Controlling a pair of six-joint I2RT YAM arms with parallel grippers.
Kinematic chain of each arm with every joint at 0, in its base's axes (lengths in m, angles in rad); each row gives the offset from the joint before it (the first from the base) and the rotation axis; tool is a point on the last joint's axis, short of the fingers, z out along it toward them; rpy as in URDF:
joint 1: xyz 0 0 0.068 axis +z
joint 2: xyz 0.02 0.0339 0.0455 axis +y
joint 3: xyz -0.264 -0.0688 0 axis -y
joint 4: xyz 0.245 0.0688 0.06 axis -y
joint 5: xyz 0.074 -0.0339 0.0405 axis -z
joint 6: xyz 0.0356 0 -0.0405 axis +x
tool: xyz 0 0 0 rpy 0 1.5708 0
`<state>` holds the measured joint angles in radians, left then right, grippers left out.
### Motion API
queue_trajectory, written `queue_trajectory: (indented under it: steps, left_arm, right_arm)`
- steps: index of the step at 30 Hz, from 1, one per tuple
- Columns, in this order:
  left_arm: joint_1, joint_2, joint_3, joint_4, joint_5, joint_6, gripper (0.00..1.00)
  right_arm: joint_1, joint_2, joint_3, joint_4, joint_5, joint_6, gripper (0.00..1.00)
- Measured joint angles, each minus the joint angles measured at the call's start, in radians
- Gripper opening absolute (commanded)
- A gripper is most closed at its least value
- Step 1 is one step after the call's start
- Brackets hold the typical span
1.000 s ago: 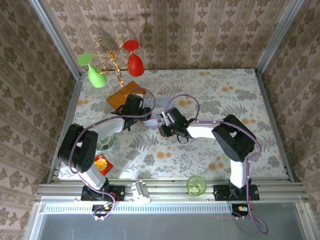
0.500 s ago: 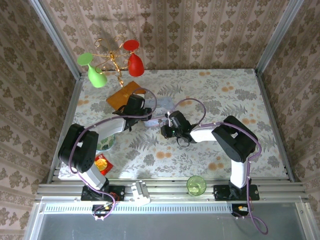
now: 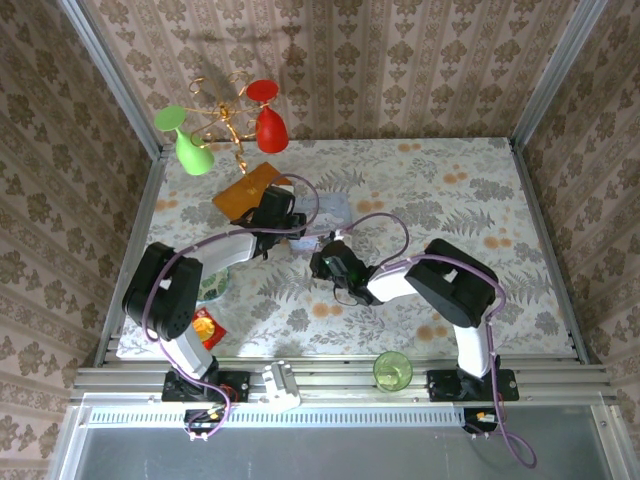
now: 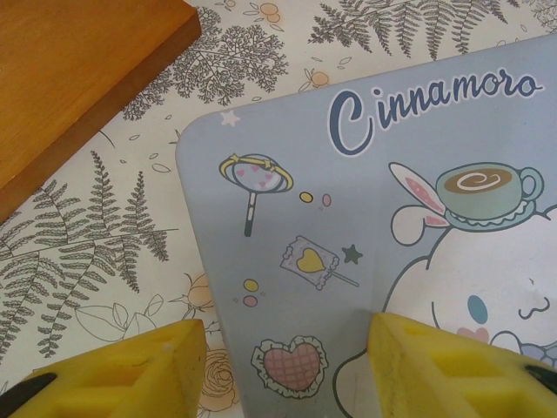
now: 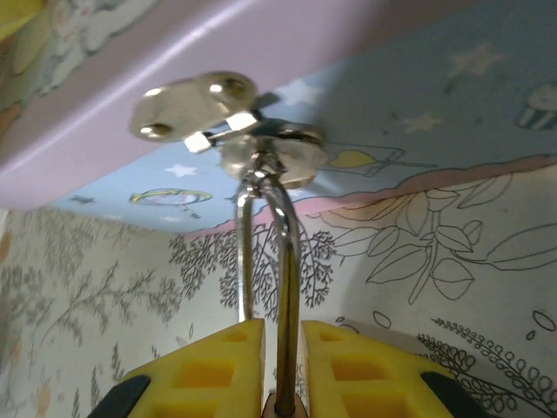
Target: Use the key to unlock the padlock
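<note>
- At the middle of the table (image 3: 480, 200), the blue tin (image 4: 365, 218) is the anchor. It should lie flat and unmoved while the lock is worked, so bracing it with the left arm looks wise.
- The wooden board (image 4: 78, 70) lies near the tin's corner and limits room there; the cloth to the right looks freer.
- The left gripper (image 4: 287, 366) is spread open and empty, one finger above the tin's corner, the other above cloth.
- The right gripper (image 5: 283, 357) is pinched shut on the padlock (image 5: 285, 261) by its shackle, which hangs through the tin's clasp (image 5: 270, 148).
- That grip should be steady; the tin's wall crowds close. Where the key is I cannot tell.
</note>
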<state>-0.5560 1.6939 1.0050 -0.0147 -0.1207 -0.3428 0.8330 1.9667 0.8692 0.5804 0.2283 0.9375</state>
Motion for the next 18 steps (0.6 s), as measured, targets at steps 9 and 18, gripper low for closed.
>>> queue_trajectory:
  steps: [9, 18]
  left_arm:
    - [-0.011, 0.017, -0.001, 0.039, -0.011, 0.015, 0.48]
    - [-0.027, 0.055, 0.008, 0.097, -0.042, 0.027, 0.47]
  right_arm:
    - [0.009, 0.015, -0.048, 0.126, 0.179, 0.129, 0.00]
    - [0.010, 0.058, -0.045, 0.211, 0.266, 0.128, 0.00]
